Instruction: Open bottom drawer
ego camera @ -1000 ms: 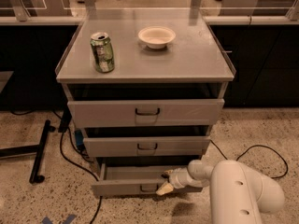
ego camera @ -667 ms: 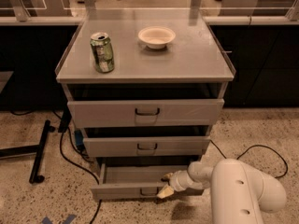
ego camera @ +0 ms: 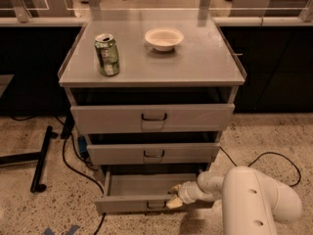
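Note:
The bottom drawer (ego camera: 128, 203) is the lowest and narrowest of three grey fronts in a grey metal cabinet. It stands pulled out, showing its plain grey tray (ego camera: 142, 184) inside. Its small black loop handle (ego camera: 155, 205) sits in the middle of the front. My white arm reaches in from the lower right. My gripper (ego camera: 173, 199) is at the drawer front's upper edge, just right of the handle. The middle drawer (ego camera: 153, 153) and the tall top drawer (ego camera: 153, 117) stand slightly out above.
A green can (ego camera: 107, 54) and a white bowl (ego camera: 164, 37) stand on the cabinet top (ego camera: 205, 62). Black cables (ego camera: 73, 168) lie on the speckled floor at the left, next to a black stand leg (ego camera: 41, 158). Another cable (ego camera: 274, 156) loops at the right.
The bottom drawer has come a little farther out, and my gripper has moved with its front toward the camera.

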Action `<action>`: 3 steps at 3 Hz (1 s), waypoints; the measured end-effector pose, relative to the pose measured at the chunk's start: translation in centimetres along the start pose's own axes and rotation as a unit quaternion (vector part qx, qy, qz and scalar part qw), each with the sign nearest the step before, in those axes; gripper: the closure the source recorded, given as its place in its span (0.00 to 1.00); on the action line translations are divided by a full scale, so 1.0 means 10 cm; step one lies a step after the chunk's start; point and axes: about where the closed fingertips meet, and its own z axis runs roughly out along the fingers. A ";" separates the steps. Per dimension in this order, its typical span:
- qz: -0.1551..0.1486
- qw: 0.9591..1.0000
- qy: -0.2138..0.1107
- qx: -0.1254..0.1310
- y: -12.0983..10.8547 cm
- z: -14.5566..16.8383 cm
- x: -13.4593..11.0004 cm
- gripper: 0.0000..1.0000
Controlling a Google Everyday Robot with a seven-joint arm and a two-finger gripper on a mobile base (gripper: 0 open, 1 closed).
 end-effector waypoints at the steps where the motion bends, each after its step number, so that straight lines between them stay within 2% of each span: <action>1: 0.000 1.000 0.000 0.000 0.03 -0.02 -0.02 1.00; 3: -0.001 1.000 0.004 -0.004 0.14 -0.04 0.03 1.00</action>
